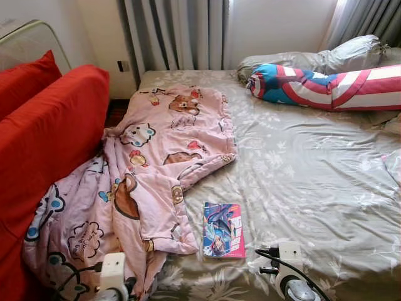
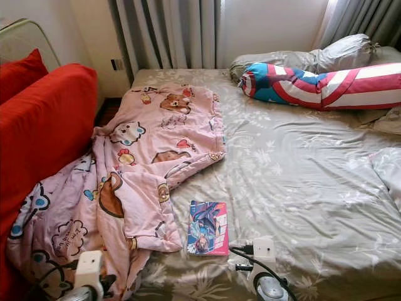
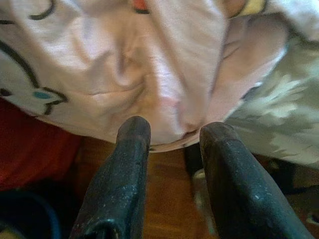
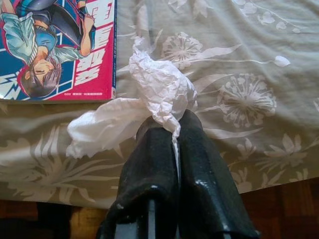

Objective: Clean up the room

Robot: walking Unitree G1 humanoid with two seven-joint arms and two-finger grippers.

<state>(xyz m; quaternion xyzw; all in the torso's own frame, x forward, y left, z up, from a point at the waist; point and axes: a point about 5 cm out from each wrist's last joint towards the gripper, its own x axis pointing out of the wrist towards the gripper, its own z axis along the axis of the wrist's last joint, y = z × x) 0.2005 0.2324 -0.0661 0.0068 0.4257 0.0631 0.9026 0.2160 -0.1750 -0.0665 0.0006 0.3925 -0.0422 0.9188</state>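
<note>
A crumpled white tissue (image 4: 159, 87) is pinched between the fingers of my right gripper (image 4: 172, 124), which is shut on it just above the grey floral bed sheet (image 4: 249, 59) near the bed's front edge. A colourful comic book (image 1: 223, 229) lies flat on the sheet right beside the tissue. A pink cartoon blanket (image 1: 156, 163) is spread rumpled over the bed's left side and hangs off the front corner. My left gripper (image 3: 174, 127) stands open at that hanging blanket edge (image 3: 149, 59), with nothing between its fingers.
A red sofa (image 1: 44, 138) presses against the bed's left side. A red, white and blue bolster (image 1: 326, 84) and a grey pillow (image 1: 338, 56) lie at the head of the bed, on the right. Grey curtains (image 1: 175, 34) hang behind. Wooden floor (image 3: 169, 189) lies below the bed edge.
</note>
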